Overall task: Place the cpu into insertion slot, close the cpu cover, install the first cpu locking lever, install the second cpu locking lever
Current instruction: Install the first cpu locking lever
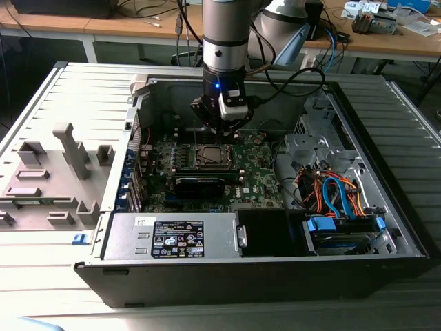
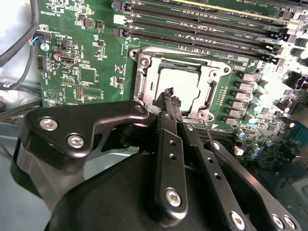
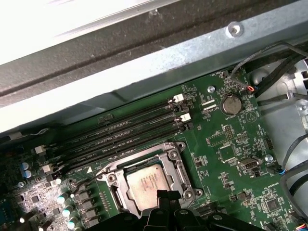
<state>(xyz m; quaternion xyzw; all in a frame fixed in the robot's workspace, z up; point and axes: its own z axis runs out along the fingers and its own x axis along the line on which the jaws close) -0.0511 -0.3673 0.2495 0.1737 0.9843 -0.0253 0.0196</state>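
Your fingers (image 2: 169, 103) sit nearly together, gripping nothing, over the cpu cover (image 2: 144, 72) closed on the cpu (image 3: 147, 185).

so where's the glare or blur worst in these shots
In the second wrist view, glare washes out the cpu top and the board's edge components, and the close gripper looks soft. In the first wrist view, the case wall blows out white. The exterior view is evenly lit.
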